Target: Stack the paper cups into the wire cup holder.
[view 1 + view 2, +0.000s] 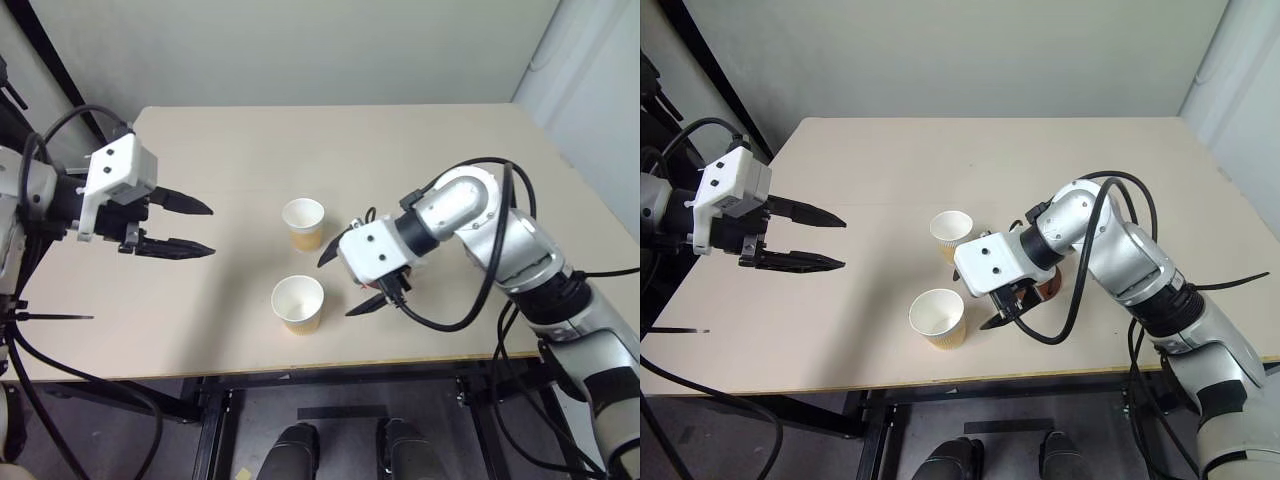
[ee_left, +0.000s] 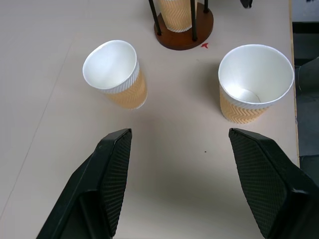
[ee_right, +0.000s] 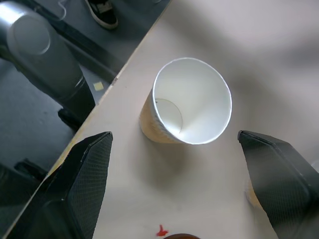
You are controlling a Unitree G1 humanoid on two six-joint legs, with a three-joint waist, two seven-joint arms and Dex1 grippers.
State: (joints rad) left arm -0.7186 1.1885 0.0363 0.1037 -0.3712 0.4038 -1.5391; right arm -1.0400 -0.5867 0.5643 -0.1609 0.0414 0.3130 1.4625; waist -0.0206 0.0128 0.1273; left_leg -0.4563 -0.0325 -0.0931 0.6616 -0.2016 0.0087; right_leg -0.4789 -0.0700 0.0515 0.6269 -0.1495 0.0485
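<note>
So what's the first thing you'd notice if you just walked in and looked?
Two paper cups stand open in the middle of the tan table: the far cup and the near cup by the front edge. The right gripper hangs beside them with jaws wide, aimed at the near cup. The left gripper waits open off to the left.

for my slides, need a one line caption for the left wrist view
Open left gripper faces two upright paper cups on the table, a third already in the wire cup holder.
</note>
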